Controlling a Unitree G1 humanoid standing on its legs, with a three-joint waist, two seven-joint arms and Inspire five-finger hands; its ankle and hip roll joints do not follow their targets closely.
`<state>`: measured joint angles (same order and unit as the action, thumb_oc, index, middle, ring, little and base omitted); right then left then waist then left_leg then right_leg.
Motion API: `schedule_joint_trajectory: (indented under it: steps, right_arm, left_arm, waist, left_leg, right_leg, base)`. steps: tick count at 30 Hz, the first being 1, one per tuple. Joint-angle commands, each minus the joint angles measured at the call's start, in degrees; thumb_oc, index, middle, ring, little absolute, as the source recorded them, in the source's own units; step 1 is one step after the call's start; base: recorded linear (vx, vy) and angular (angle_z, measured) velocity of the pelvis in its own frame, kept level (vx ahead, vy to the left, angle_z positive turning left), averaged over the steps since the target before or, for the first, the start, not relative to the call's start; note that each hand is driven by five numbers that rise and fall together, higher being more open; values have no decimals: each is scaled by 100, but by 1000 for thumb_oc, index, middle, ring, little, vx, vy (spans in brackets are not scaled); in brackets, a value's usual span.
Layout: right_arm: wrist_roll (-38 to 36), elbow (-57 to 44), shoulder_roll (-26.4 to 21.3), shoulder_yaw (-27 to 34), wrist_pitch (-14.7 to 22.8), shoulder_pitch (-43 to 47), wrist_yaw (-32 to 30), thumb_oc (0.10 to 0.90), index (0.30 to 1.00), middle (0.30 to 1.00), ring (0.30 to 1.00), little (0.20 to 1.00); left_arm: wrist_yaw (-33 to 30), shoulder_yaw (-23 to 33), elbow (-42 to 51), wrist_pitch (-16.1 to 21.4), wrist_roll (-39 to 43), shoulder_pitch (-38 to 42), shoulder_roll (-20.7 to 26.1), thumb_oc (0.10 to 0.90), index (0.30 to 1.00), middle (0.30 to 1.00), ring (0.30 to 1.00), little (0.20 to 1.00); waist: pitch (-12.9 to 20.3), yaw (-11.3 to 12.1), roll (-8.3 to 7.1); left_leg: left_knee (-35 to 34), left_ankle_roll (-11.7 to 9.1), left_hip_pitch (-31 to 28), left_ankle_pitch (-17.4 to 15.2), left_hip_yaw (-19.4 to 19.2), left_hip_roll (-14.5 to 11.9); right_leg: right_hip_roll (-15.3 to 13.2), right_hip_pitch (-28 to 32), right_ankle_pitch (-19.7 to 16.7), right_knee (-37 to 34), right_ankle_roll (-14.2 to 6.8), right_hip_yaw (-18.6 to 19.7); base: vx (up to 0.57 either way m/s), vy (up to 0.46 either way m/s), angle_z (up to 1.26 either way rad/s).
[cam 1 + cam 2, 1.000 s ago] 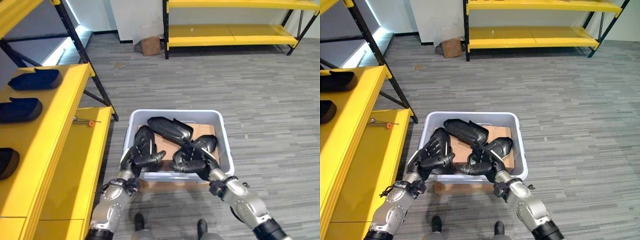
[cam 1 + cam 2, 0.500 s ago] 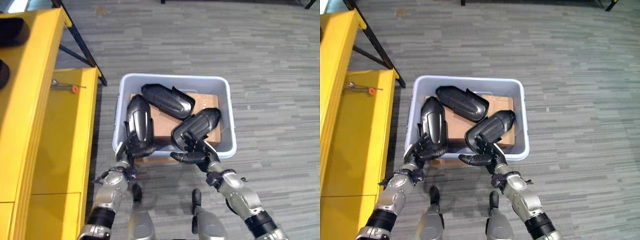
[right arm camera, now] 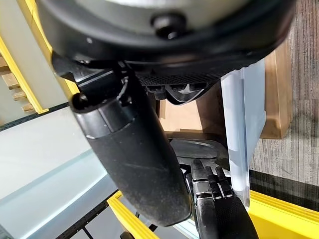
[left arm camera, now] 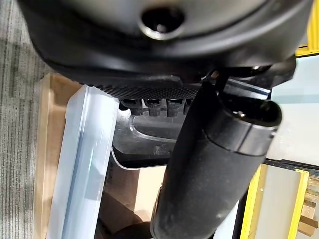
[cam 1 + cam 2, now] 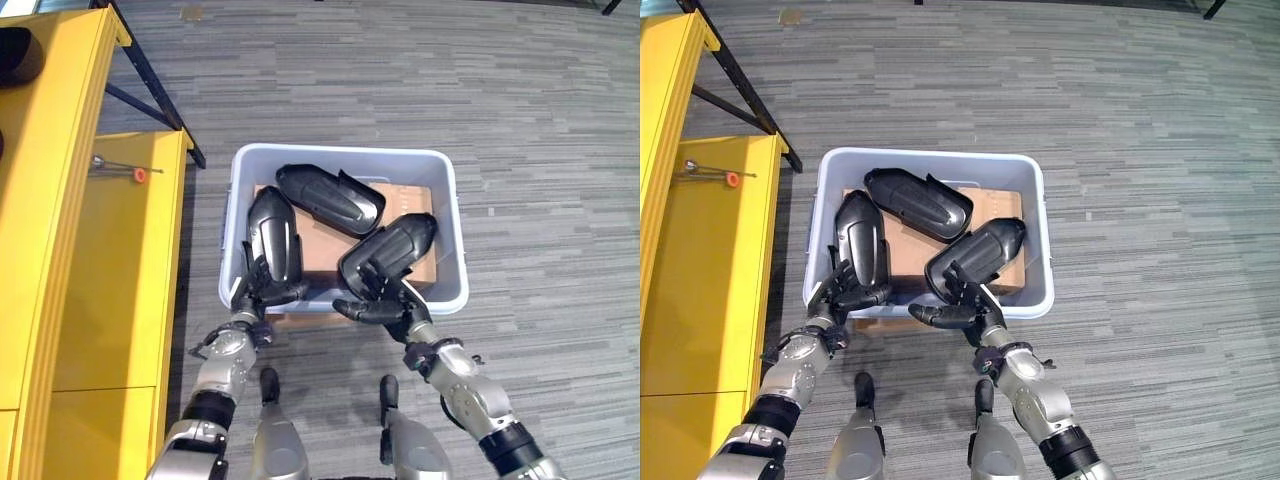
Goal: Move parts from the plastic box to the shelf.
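Note:
A pale plastic box [image 5: 340, 153] stands on the floor and holds three black moulded parts on a cardboard sheet [image 5: 322, 246]. My left hand [image 5: 262, 293] is open over the near end of the left part [image 5: 272, 232], at the box's near rim. My right hand [image 5: 377, 300] is open over the near end of the right part [image 5: 398, 246], thumb spread apart. The third part [image 5: 330, 198] lies untouched at the back of the box. In the left wrist view my thumb [image 4: 209, 164] stands in front of the box wall [image 4: 79, 164].
A yellow shelf [image 5: 60, 200] runs along the left, with a lower board [image 5: 130, 290] next to the box. A screwdriver with an orange handle [image 5: 118, 170] lies on that board. A black part [image 5: 15, 55] rests on the upper level. A black shelf leg [image 5: 150, 80] slants behind.
The camera has tipped down towards the box, so the far shelf has left the view. Both hands stay on the same two parts, now open over their near ends at the rim.

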<state>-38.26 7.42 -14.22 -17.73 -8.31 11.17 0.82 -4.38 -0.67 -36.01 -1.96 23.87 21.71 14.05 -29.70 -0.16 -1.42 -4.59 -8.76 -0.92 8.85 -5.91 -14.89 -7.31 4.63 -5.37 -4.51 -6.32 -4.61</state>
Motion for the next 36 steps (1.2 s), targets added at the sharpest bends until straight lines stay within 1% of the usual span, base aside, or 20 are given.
schedule_joint_trajectory:
  steps: [1, 5, 8, 9, 11, 18, 19, 20, 21, 24, 28, 29, 30, 31, 35, 36]
  right_arm:
    - [-72, -1079, 199, 215, 526, 290, 152, 900, 1000, 1000, 1000, 1000]
    - [-46, -1062, 245, 258, 531, 226, 180, 900, 1000, 1000, 1000, 1000]
    - [-36, -1057, 240, 280, 534, 205, 181, 900, 1000, 1000, 1000, 1000]
    - [-19, -1023, 255, 312, 529, 183, 195, 900, 1000, 1000, 1000, 1000]
    - [6, -998, 250, 362, 536, 168, 201, 900, 1000, 1000, 1000, 1000]
    - [102, -923, 269, 530, 514, 159, 169, 900, 1000, 1000, 1000, 1000]
    - [110, -923, 279, 552, 515, 151, 172, 900, 1000, 1000, 1000, 1000]
    - [118, -935, 284, 570, 516, 148, 170, 900, 1000, 1000, 1000, 1000]
    - [135, -942, 288, 600, 519, 139, 160, 900, 1000, 1000, 1000, 1000]
    - [164, -912, 314, 651, 514, 138, 146, 900, 1000, 1000, 1000, 1000]
    - [193, -947, 326, 711, 505, 106, 143, 900, 1000, 1000, 1000, 1000]
    - [200, -943, 336, 727, 502, 106, 140, 900, 1000, 1000, 1000, 1000]
    - [201, -943, 336, 730, 503, 107, 142, 900, 1000, 1000, 1000, 1000]
    - [217, -933, 348, 762, 509, 108, 127, 900, 1000, 1000, 1000, 1000]
    - [238, -937, 357, 821, 518, 109, 118, 900, 1000, 1000, 1000, 1000]
    - [238, -931, 363, 830, 514, 102, 119, 900, 1000, 1000, 1000, 1000]
  left_arm:
    - [59, 149, -264, 45, -54, -151, -238, 900, 1000, 1000, 1000, 1000]
    - [193, 208, -482, -23, 84, -380, -515, 900, 1000, 1000, 1000, 1000]
    - [284, 209, -617, -72, 136, -492, -621, 900, 1000, 1000, 1000, 1000]
    - [390, 238, -787, -130, 236, -602, -731, 900, 1000, 1000, 1000, 1000]
    - [496, 240, -834, -183, 278, -737, -807, 900, 1000, 1000, 1000, 1000]
    - [632, 267, -738, -277, 308, -1053, -778, 900, 1000, 1000, 1000, 1000]
    - [652, 265, -725, -290, 325, -1087, -793, 900, 1000, 1000, 1000, 1000]
    - [671, 250, -711, -296, 334, -1113, -795, 900, 1000, 1000, 1000, 1000]
    - [681, 259, -665, -309, 340, -1156, -784, 900, 1000, 1000, 1000, 1000]
    - [699, 258, -610, -342, 380, -1202, -766, 900, 1000, 1000, 1000, 1000]
    - [715, 237, -530, -388, 412, -1283, -779, 900, 1000, 1000, 1000, 1000]
    - [713, 232, -521, -396, 424, -1308, -777, 900, 1000, 1000, 1000, 1000]
    - [711, 228, -515, -397, 425, -1309, -777, 900, 1000, 1000, 1000, 1000]
    - [718, 220, -521, -397, 420, -1322, -777, 900, 1000, 1000, 1000, 1000]
    - [729, 212, -473, -416, 417, -1373, -768, 900, 1000, 1000, 1000, 1000]
    - [724, 210, -445, -425, 426, -1383, -763, 900, 1000, 1000, 1000, 1000]
  waist:
    - [-2, -73, -105]
    - [14, -81, -100]
    - [45, -96, -78]
    - [69, -102, -68]
    - [65, -95, -67]
    - [73, -71, -39]
    - [81, -68, -23]
    - [68, -65, -31]
    - [83, -67, -16]
    - [95, -68, -17]
    - [115, -60, -4]
    - [126, -63, 10]
    - [114, -59, 2]
    - [129, -63, 13]
    - [128, -59, 16]
    - [143, -58, 27]
  left_leg:
    - [145, 309, -593, -435, 120, -227]
    - [162, 321, -575, -396, 140, -227]
    - [142, 317, -623, -444, 123, -248]
    - [128, 317, -641, -444, 111, -258]
    - [131, 316, -621, -396, 127, -256]
    - [123, 316, -625, -387, 121, -276]
    - [101, 309, -673, -438, 104, -291]
    - [111, 315, -641, -388, 117, -281]
    - [83, 311, -683, -437, 100, -299]
    - [92, 312, -645, -379, 114, -294]
    - [85, 313, -659, -374, 108, -290]
    - [73, 308, -695, -418, 94, -296]
    - [87, 312, -665, -372, 107, -287]
    - [76, 304, -701, -417, 96, -295]
    - [91, 304, -675, -372, 121, -287]
    - [82, 298, -705, -415, 111, -296]
  right_leg:
    - [-438, -229, 40, 584, 471, 45]
    - [-439, -262, -10, 583, 475, 52]
    - [-429, -230, 43, 575, 470, 46]
    - [-426, -219, 50, 571, 467, 43]
    - [-431, -236, 8, 580, 475, 56]
    - [-423, -250, -5, 570, 470, 45]
    - [-414, -212, 41, 560, 463, 27]
    - [-425, -245, -13, 566, 469, 31]
    - [-416, -214, 33, 558, 460, 19]
    - [-431, -244, -21, 558, 469, 32]
    - [-435, -236, -27, 554, 471, 11]
    - [-428, -206, 19, 545, 463, 0]
    - [-434, -233, -28, 552, 471, 11]
    - [-425, -200, 18, 538, 466, 3]
    - [-447, -215, -40, 524, 468, 4]
    - [-444, -186, -2, 515, 459, -10]
  base:
    - [0, 0, 0]
    - [0, 0, 0]
    - [34, -4, 1]
    - [0, 0, 0]
    - [0, 0, 0]
    - [6, -1, 0]
    - [0, 0, 0]
    - [43, -6, 0]
    - [0, 0, 0]
    - [12, -1, 0]
    - [11, 1, 0]
    - [0, 0, 0]
    - [41, 0, 0]
    - [0, 0, 0]
    - [3, -3, 0]
    - [44, -6, 0]
